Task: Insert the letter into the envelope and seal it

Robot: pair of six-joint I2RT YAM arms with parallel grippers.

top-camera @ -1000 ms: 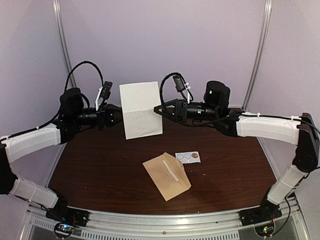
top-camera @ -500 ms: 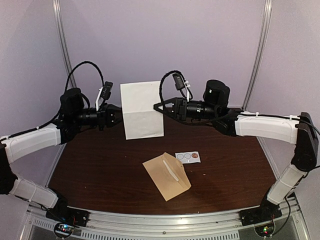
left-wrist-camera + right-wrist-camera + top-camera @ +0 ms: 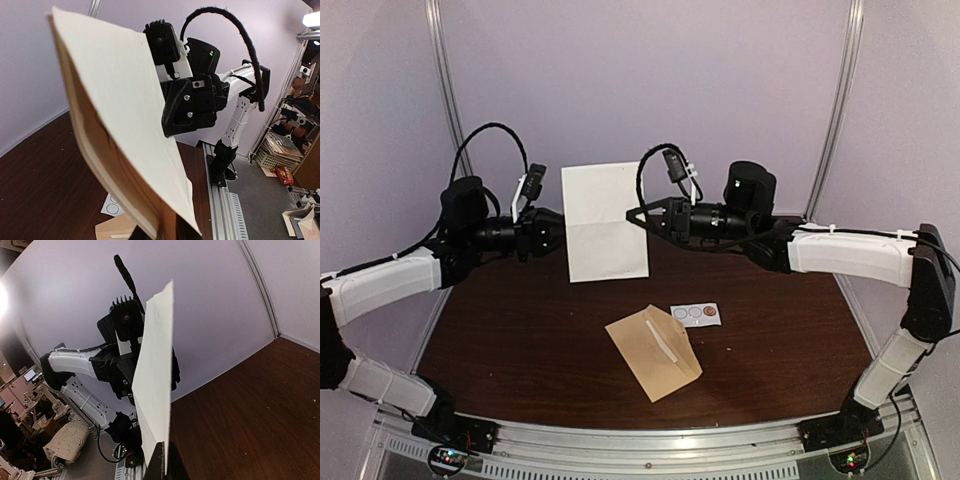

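Note:
The letter (image 3: pixel 605 220), a white creased sheet, hangs upright in the air over the far side of the table. My left gripper (image 3: pixel 558 237) is at its left edge, and in the left wrist view the sheet (image 3: pixel 125 115) runs down between that gripper's (image 3: pixel 162 231) dark fingers. My right gripper (image 3: pixel 632 216) is shut on the right edge; in the right wrist view the paper (image 3: pixel 155 385) stands pinched in that gripper (image 3: pixel 166 465). The tan envelope (image 3: pixel 653 352) lies flat on the table below, a white strip showing on it.
A small white card with round stickers (image 3: pixel 696 314) lies just right of the envelope. The dark wooden table (image 3: pixel 520 330) ends at a metal rail (image 3: pixel 650 440) in front. Purple walls close in the back and sides.
My right gripper has closed on the letter's right edge and crept slightly left. The sheet has shifted a little to the right. The left arm has stayed put.

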